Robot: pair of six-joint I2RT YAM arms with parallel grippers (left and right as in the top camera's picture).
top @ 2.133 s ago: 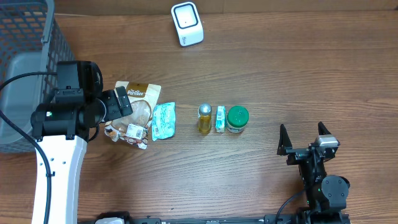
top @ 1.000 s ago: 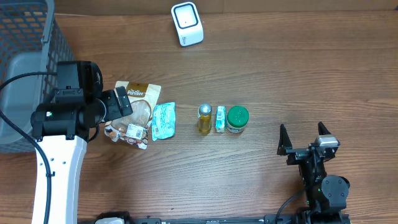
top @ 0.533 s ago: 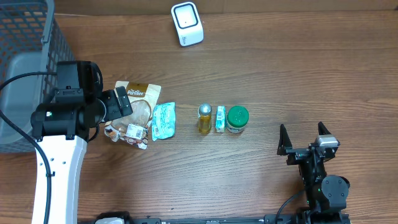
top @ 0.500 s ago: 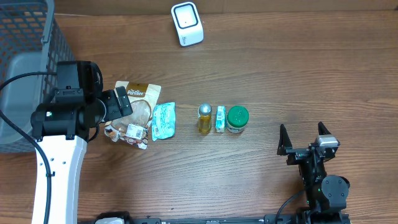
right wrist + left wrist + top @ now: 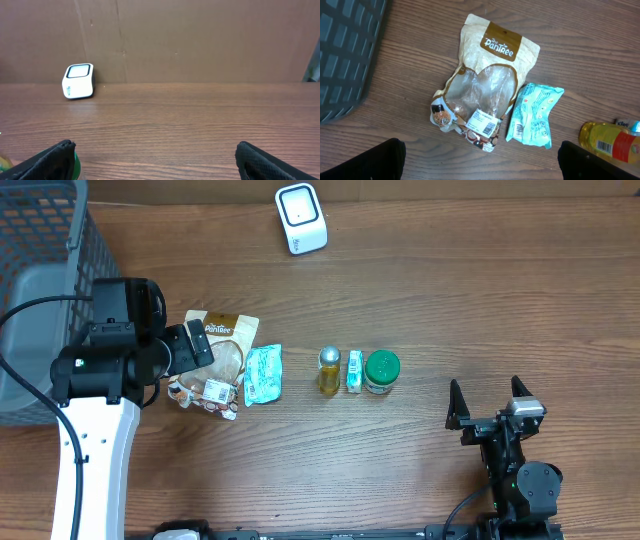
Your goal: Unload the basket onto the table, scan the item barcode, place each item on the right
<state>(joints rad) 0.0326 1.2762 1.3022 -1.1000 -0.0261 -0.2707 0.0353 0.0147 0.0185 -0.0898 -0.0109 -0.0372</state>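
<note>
You are seeing the left gripper (image 5: 480, 167) hanging over the brown snack pouch (image 5: 495, 75) with its fingers spread wide, holding nothing. The pouch is lying flat on the surface (image 5: 450, 290), white label facing up. A teal packet (image 5: 264, 374) is lying just right of the pouch, and a yellow bottle (image 5: 329, 370) farther right. The white scanner (image 5: 300, 218) is sitting well beyond the pouch, toward the far edge. The right gripper (image 5: 485, 395) is resting far right of the pouch, also spread and empty.
</note>
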